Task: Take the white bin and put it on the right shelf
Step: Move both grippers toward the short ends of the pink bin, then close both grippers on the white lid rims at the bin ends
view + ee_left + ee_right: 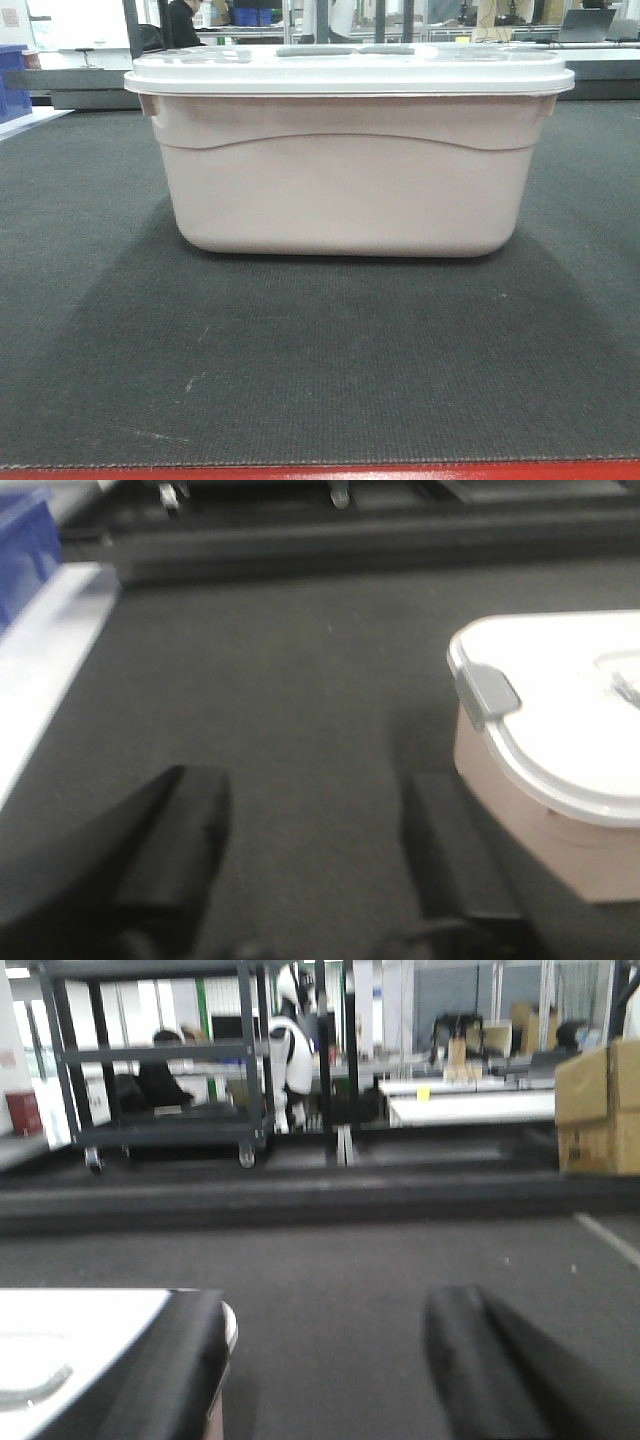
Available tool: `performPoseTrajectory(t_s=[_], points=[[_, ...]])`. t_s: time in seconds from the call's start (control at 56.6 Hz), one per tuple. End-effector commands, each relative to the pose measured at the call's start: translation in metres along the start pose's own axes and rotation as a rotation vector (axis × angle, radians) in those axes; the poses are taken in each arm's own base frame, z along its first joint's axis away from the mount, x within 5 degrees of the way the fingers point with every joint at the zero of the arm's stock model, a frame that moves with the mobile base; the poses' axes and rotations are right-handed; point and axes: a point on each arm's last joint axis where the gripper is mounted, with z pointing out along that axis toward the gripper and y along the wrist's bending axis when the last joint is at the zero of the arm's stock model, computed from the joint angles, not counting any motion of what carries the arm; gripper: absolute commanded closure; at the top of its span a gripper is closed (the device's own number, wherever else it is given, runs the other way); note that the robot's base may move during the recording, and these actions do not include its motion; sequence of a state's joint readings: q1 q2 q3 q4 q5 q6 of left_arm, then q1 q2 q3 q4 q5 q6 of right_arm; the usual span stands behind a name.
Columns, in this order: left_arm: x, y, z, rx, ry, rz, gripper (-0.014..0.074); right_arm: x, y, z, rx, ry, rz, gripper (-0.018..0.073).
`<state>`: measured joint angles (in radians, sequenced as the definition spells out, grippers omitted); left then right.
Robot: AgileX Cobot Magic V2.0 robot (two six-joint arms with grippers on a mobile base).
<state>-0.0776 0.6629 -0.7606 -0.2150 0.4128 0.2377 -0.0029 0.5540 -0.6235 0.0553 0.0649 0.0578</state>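
Step, judged: pre-grasp approach | pale pinkish-white rectangular lidded plastic bin (345,180) centred on dark ribbed mat (300,360) | left gripper (310,870), right gripper (330,1370) both spread, empty, flanking bin ends | next: 2-arm squeeze, lift.

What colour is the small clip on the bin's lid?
Grey; the clip on the white bin shows best in the left wrist view.

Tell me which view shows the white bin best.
The exterior front-facing view: the white bin sits whole and centred, lid on, side visible. The left wrist view catches only one corner with a grey latch; the right wrist view shows just a blurred lid edge.
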Motion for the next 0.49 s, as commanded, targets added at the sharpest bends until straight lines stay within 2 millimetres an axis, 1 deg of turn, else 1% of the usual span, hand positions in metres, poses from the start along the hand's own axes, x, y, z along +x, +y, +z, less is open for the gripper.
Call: performPoseTrajectory(t_s=[0.0, 0.088, 0.159, 0.23, 0.265, 0.371, 0.441, 0.477], points=[[-0.02, -0.001, 0.01, 0.025, -0.037, -0.054, 0.0129, -0.019, 0.002, 0.014, -0.004, -0.039, -0.002, -0.0082], [-0.029, -0.003, 0.02, 0.062, 0.031, -0.088, 0.0079, -0.025, 0.003, 0.024, -0.003, 0.029, 0.016, -0.0073], [-0.04, -0.006, 0.028, 0.098, 0.079, -0.116, 0.0083, -0.033, 0.005, 0.032, -0.007, 0.075, 0.053, -0.0073], [-0.049, -0.007, 0.04, 0.127, 0.133, -0.138, 0.0082, -0.043, 0.008, 0.039, -0.016, 0.123, 0.092, -0.007], [-0.051, -0.007, 0.049, 0.137, 0.165, -0.144, 0.0082, -0.049, 0.009, 0.042, -0.021, 0.138, 0.107, -0.0065], [-0.062, -0.005, 0.073, 0.162, 0.27, -0.139, 0.0082, -0.061, 0.009, 0.06, -0.011, 0.27, 0.169, -0.0064], [-0.065, 0.0, 0.091, 0.186, 0.338, -0.135, 0.0082, -0.068, 0.004, 0.071, 0.019, 0.348, 0.203, -0.0064], [-0.065, 0.004, 0.102, 0.21, 0.369, -0.143, 0.0082, -0.072, -0.003, 0.077, 0.049, 0.382, 0.223, -0.0064]])
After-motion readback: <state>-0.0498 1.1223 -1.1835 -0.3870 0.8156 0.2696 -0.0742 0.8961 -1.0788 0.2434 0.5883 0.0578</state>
